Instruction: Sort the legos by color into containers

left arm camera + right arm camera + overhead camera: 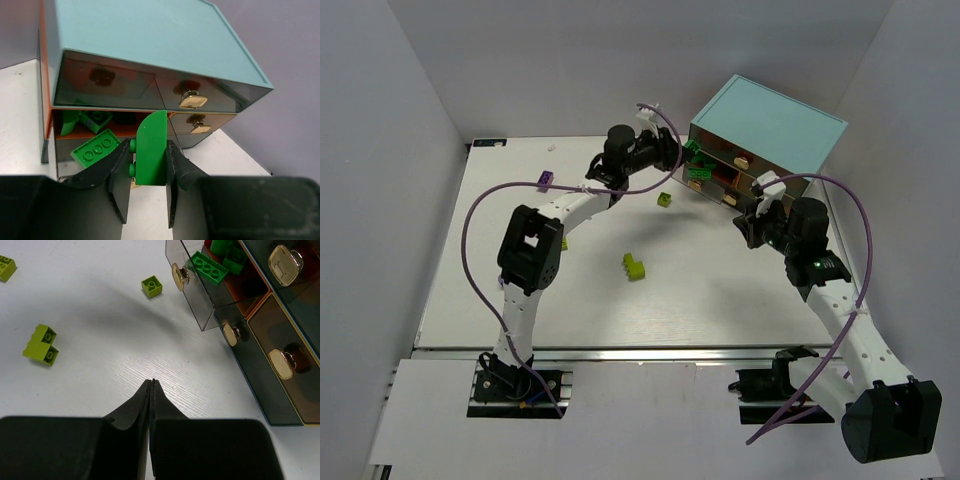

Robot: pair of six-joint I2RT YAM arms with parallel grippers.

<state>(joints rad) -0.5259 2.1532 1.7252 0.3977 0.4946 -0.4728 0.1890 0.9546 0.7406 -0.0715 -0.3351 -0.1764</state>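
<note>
Holding a green round-topped brick (154, 135) by its flat sides, long axis upright, your left gripper (148, 147) is hovering partly closed just before the open drawer (200, 305). The drawer is lying straight ahead and slightly below, with flat green bricks (95, 147) sitting inside. Further right, your right gripper (151, 382) is hanging empty and pinched fully shut above the table (100, 315), with lime bricks (42, 342) lying to its left.
</note>
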